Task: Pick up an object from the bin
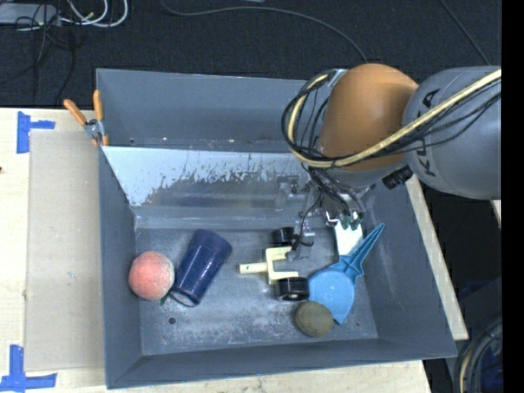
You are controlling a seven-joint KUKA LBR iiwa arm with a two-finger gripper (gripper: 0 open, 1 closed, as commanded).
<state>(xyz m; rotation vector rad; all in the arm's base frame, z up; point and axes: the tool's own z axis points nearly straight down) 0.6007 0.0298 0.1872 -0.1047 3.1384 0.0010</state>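
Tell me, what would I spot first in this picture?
The robot arm's big round orange cover at the upper right grabs the eye first. At the near left of the bin, a pink ball lies beside a dark blue cup tipped on its side. At the right, a light blue scoop lies near a cream wheeled toy.

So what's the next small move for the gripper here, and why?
Probably a short, straight descent. The gripper hangs over the far end of the cream-and-black wheeled toy, the nearest thing to it. The light blue scoop and grey stone lie close beside the toy, so a sideways shift risks bumping them. The dark blue cup and peach ball lie farther left.
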